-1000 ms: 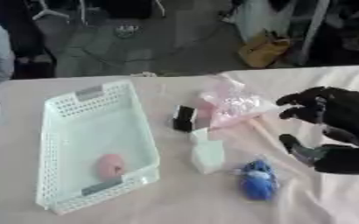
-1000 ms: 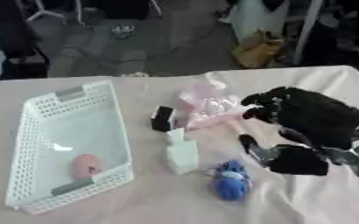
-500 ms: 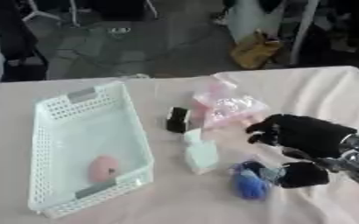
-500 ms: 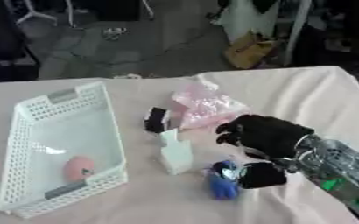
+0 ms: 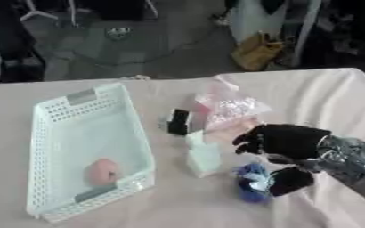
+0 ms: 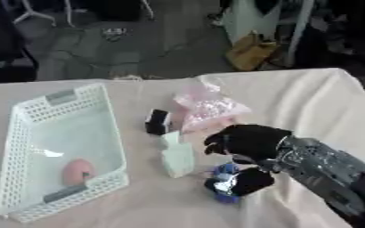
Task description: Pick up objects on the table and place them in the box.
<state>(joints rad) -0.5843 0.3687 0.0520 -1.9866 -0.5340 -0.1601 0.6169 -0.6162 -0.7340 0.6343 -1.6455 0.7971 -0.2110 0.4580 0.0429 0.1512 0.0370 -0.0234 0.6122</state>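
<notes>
The black right hand [image 5: 287, 147] holds fingers and thumb open at a small blue crumpled object [image 5: 252, 181] (orientation seemingly upright, hard to tell).

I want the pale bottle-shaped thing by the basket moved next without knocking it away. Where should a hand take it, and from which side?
Probably around its wide lower body, not the narrow top. The pale bottle lies flat, so a grasp across its body suits it. Come from its right, where the right hand already is; the white basket crowds its left and the black block sits just behind.
</notes>
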